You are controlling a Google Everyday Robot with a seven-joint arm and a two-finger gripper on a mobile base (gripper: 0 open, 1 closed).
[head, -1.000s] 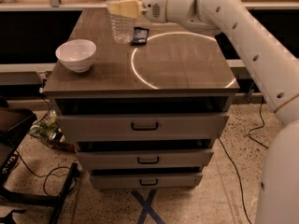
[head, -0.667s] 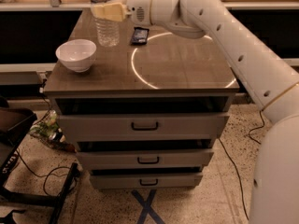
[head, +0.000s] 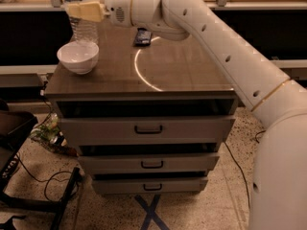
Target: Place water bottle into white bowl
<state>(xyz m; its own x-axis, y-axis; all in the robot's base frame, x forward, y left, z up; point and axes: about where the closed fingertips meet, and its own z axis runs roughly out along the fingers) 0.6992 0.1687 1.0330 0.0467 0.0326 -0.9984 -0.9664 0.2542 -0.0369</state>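
The water bottle (head: 84,28) is a clear ribbed plastic bottle held upright just above and behind the white bowl (head: 77,56); its cap is cut off by the top edge. My gripper (head: 85,11) is shut on the water bottle's upper part, with pale fingers (head: 88,12) wrapped across it. The white bowl sits on the brown cabinet top (head: 182,66) near its front left corner. My white arm reaches in from the right across the cabinet.
A small dark flat object (head: 142,36) lies on the cabinet top behind my arm. The cabinet has three drawers with handles (head: 147,128). Cables and a dark frame (head: 33,195) lie on the floor at left. A counter edge runs behind.
My gripper has carried the water bottle leftward from the middle back of the cabinet top to a spot above the white bowl.
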